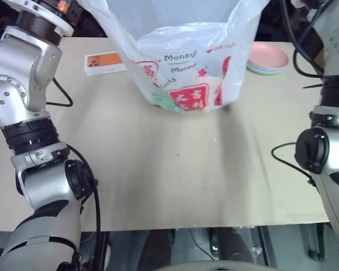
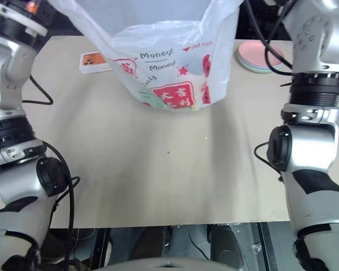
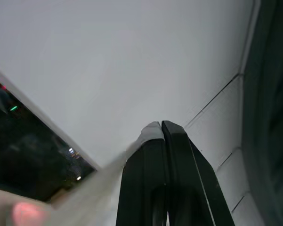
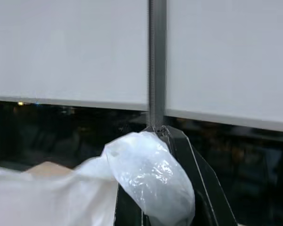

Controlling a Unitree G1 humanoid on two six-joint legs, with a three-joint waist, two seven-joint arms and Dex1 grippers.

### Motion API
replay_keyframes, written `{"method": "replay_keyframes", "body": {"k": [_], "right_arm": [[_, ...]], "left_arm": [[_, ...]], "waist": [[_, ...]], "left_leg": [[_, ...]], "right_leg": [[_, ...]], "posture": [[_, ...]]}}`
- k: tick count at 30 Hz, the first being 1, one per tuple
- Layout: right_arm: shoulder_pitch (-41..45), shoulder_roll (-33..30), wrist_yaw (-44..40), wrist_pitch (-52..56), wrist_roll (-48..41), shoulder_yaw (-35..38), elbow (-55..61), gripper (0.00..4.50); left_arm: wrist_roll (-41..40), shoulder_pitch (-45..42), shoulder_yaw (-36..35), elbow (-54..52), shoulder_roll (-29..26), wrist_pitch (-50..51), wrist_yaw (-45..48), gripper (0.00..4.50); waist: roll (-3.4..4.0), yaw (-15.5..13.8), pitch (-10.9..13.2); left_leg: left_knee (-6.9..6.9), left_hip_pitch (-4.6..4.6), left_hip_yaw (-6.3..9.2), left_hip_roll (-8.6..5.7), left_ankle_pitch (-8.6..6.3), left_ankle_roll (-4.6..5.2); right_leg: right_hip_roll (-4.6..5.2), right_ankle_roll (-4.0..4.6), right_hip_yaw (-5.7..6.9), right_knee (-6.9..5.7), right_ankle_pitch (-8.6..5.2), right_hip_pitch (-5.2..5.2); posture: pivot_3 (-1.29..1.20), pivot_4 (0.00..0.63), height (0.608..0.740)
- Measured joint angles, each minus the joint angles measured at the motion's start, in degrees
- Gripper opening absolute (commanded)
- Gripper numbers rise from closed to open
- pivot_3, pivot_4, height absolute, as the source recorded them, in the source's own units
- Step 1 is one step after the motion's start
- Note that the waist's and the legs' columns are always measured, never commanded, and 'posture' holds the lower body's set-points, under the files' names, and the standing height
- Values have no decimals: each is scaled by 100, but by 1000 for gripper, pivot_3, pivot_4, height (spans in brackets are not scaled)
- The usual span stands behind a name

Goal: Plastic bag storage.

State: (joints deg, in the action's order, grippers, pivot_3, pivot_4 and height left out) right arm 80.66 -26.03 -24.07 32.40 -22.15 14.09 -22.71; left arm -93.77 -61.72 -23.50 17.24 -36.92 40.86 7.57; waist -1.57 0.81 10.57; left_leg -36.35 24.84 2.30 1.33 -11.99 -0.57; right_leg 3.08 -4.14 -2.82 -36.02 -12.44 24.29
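Note:
The plastic bag (image 1: 183, 62), thin white film with red printing, hangs stretched wide over the far middle of the table, its bottom well above the table top. Both arms are raised to either side of it, and its upper corners run up out of the eye views. In the left wrist view my left gripper (image 3: 162, 126) is shut, with a strip of the bag's film (image 3: 108, 174) pinched between its fingers. In the right wrist view my right gripper (image 4: 157, 131) is shut on a bunched fold of the bag (image 4: 150, 174). A pale green shape (image 1: 163, 100) shows through the film low down.
An orange-and-white box (image 1: 104, 62) lies on the beige table (image 1: 158, 180) at the far left of the bag. A stack of pink plates (image 1: 268, 57) sits at the far right. Black cables trail beside both arms.

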Motion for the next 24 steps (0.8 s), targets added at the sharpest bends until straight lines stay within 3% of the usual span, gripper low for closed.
{"method": "replay_keyframes", "body": {"k": [3,5,8,12,13,15,19,20,24], "right_arm": [[-171,-268,20,210,14,-7,316,0],[-603,-542,97,669,-117,55,1166,0],[-1927,-689,319,1949,-902,477,3233,0],[-3436,-350,822,3162,-1919,932,5220,0],[-4370,-277,918,3326,-2172,912,6106,0],[-5809,-271,937,3513,-2334,394,6918,0],[-6991,-913,667,2845,-1658,-616,7302,0],[-7566,-1092,536,2485,-1294,-1033,7214,0],[-8318,-1204,315,1394,-374,-1689,6644,0]], "left_arm": [[367,-49,137,219,75,118,271,23],[639,-2,217,219,121,296,494,23],[1012,729,412,-440,139,596,784,23],[1388,1668,661,-1146,265,882,906,23],[1839,2195,911,-1703,210,788,1106,23],[2656,3012,1435,-2167,147,674,1427,23],[3730,3633,2160,-2468,121,290,1922,23],[4106,3916,2253,-2480,43,93,2104,23],[5153,4525,2417,-2335,-31,-645,2604,23]], "waist": [[2,-1,2],[3,6,2],[9,16,-7],[12,90,-4],[13,91,-19],[36,91,-14],[32,115,-21],[20,123,-25],[22,155,-25]], "left_leg": [[12,12,-2,-1,1,-1],[20,29,-1,1,1,-2],[27,23,-19,6,1,-3],[17,15,-25,7,1,-2],[27,-1,-28,7,-1,2],[10,-15,-42,-1,-15,23],[-42,-37,-39,3,-10,27],[-41,-109,-39,8,-12,26],[-63,-115,-46,11,-13,24]], "right_leg": [[2,0,-1,-3,0,17],[2,1,0,-7,-1,41],[10,3,1,-9,-6,42],[9,4,-9,-49,-7,54],[9,9,-12,-49,-12,44],[13,4,-26,-56,-24,42],[-3,17,-34,-78,-20,20],[-5,2,-33,-73,-34,-50],[0,5,-43,-72,-25,-57]], "posture": [[0,150,740],[0,150,740],[0,150,740],[0,150,740],[0,150,740],[0,150,740],[0,150,740],[0,150,740],[0,150,740]]}}
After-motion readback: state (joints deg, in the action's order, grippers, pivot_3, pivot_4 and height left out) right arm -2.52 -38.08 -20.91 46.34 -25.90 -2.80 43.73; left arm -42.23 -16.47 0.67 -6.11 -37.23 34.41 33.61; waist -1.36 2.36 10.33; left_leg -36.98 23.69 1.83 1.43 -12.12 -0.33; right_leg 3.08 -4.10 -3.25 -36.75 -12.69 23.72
